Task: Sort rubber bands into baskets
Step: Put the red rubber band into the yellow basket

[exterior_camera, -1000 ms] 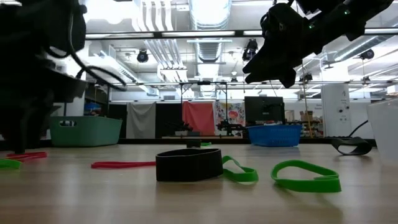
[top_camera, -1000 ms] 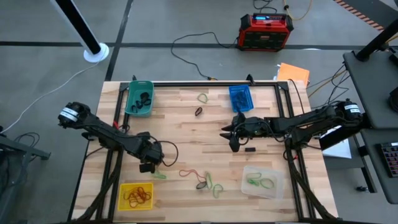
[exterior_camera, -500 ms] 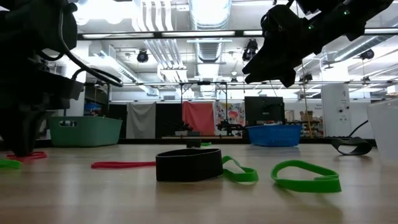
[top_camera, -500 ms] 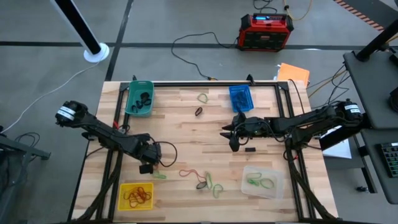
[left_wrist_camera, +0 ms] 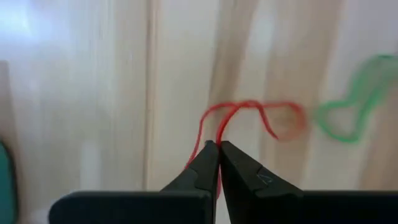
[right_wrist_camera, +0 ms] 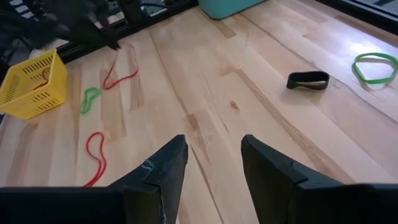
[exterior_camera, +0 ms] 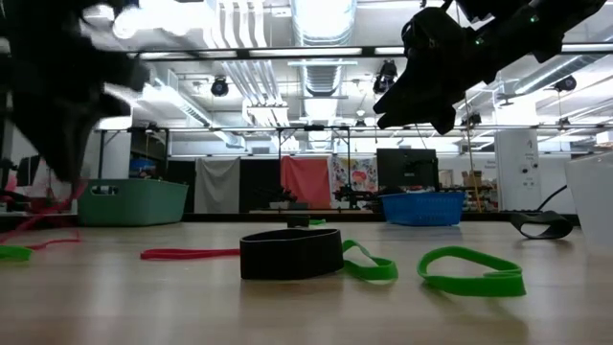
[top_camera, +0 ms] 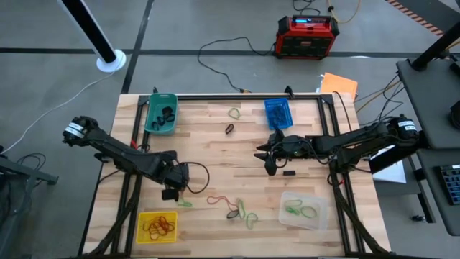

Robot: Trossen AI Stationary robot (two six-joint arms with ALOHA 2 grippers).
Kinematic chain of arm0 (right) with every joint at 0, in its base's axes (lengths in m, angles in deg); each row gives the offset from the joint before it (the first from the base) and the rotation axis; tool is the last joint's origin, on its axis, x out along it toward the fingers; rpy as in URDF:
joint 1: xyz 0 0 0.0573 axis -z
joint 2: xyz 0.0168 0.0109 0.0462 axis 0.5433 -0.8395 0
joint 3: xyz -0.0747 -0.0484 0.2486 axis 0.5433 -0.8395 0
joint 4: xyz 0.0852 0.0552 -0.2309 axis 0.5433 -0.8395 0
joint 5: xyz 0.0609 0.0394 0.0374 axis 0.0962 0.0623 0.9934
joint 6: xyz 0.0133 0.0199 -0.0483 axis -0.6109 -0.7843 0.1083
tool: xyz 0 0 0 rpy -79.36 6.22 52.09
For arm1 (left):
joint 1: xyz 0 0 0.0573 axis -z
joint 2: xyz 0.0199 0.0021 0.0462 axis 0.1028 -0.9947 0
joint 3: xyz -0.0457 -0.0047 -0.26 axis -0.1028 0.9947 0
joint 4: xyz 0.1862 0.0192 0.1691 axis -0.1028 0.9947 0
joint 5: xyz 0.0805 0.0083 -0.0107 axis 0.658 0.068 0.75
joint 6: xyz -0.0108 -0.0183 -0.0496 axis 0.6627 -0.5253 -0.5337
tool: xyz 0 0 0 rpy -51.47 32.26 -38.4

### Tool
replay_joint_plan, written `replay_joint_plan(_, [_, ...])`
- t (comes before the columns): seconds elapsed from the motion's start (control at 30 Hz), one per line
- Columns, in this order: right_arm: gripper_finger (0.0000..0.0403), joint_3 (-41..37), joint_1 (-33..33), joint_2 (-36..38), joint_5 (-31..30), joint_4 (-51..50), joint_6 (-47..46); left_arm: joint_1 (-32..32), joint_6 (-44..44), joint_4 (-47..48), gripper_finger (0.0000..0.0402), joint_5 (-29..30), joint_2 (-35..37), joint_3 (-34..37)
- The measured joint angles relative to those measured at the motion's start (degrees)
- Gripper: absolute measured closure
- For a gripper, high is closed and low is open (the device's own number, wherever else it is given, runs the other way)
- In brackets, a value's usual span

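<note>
My left pincer (left_wrist_camera: 218,147) is clenched on a red rubber band (left_wrist_camera: 249,115) at lower left of the desk (top_camera: 215,151), above the yellow basket (top_camera: 157,226). Right pincer (right_wrist_camera: 213,149) hangs released mid-desk; farther back sit the blue basket (top_camera: 278,112) and teal basket (top_camera: 161,113).

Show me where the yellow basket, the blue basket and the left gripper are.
yellow basket (top_camera: 142,216): high view, its rim.
blue basket (top_camera: 278,113): high view, its floor.
left gripper (left_wrist_camera: 219,148): left wrist view, between its fingertips.
</note>
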Motion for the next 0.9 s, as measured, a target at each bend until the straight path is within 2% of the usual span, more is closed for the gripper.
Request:
replay_joint_plan(0.43, [0.0255, -0.01, -0.39, 0.00, 0.00, -0.08, 0.00, 7.06, -1.49, 13.39, 0.0401, -1.42, 3.21, -23.14])
replay_joint_plan(0.57, [0.0259, -0.01, -0.39, 0.00, 0.00, -0.09, 0.02, 10.98, -5.34, 15.73, 0.0401, -6.67, 2.97, -29.35])
replay_joint_plan(0.73, [0.0256, -0.01, -0.39, 0.00, 0.00, -0.09, 0.50, 16.13, -9.77, 16.28, 0.0401, -12.83, 2.86, -31.18])
replay_joint_plan(0.9, [0.0255, -0.01, -0.39, 0.00, 0.00, -0.08, 0.48, 21.35, -20.05, 14.55, 0.0401, -17.91, 2.83, -27.09])
